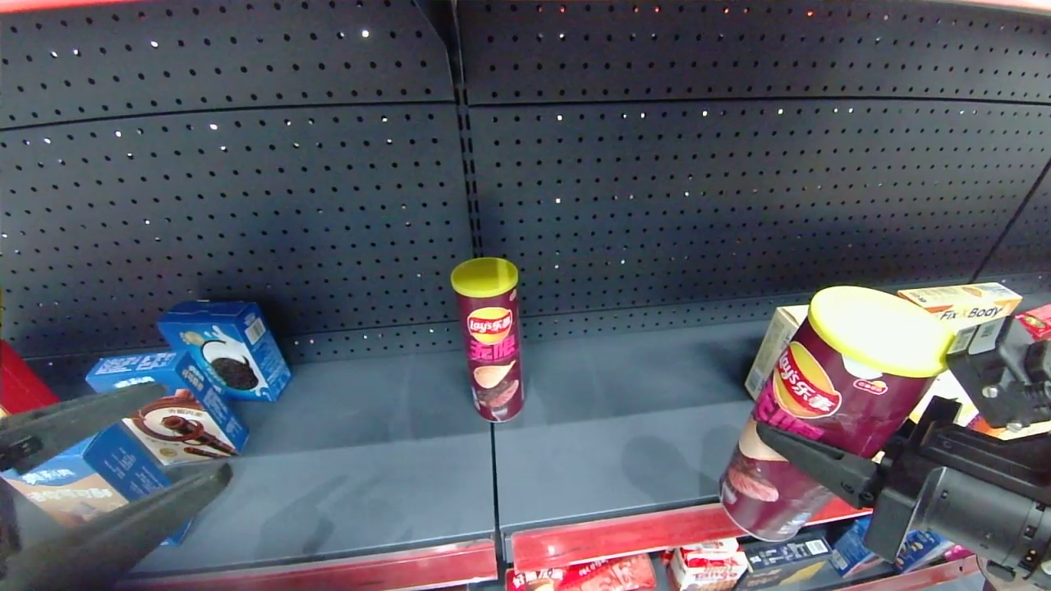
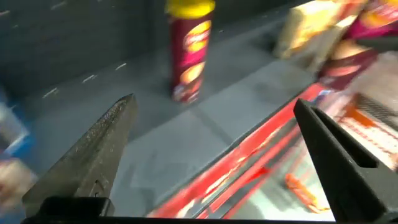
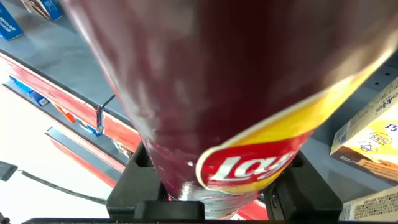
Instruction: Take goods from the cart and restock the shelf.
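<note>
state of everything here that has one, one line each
shelf can, upright, lid on, standing alone on the shelf
held can, tilted, lid on, off the shelf at its front edge
right gripper, shut on the held can
left gripper, open, empty
blue boxes, closed, tilted, at the shelf's left end
pale boxes, closed, at the shelf's right end behind the held can

A matt, smooth grey metal finish is shown by the shelf (image 1: 624,460) and its perforated back panel (image 1: 698,189), while a glossy printed wrap is seen on the chip can (image 1: 829,394), capped by a smooth yellow plastic lid (image 1: 878,328).
</note>
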Robot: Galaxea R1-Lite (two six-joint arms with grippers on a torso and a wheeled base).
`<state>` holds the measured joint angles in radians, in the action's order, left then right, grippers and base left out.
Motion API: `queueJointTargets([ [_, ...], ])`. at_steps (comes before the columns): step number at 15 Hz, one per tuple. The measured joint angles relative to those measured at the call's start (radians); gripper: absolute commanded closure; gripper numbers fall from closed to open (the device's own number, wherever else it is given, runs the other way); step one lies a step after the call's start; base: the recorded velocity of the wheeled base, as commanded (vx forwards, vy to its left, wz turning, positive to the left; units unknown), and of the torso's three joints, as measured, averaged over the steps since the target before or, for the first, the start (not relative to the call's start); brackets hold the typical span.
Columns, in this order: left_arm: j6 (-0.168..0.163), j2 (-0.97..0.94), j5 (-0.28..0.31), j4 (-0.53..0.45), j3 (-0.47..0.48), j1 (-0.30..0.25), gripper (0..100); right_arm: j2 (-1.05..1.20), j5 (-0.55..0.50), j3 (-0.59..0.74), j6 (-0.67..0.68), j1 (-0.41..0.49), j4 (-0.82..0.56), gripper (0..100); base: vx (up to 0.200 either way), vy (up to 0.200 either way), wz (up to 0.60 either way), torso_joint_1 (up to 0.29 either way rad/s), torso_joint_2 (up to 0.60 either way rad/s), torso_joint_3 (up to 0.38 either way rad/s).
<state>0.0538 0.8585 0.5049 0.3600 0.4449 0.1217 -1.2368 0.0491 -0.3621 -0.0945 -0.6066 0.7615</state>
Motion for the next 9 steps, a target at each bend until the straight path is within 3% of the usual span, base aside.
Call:
queueJointTargets([
  [5,0.012,0.318,0.163,0.292,0.051,0.027,0,0.0,0.0,-0.011,0.002,0.002,0.002,100,0.0,0.0,0.0,0.0,0.0,0.0],
  [9,0.011,0.508,0.233,0.448,0.061,0.042,0,0.0,0.004,-0.022,0.009,0.003,0.002,100,0.0,0.0,0.0,0.0,0.0,0.0],
])
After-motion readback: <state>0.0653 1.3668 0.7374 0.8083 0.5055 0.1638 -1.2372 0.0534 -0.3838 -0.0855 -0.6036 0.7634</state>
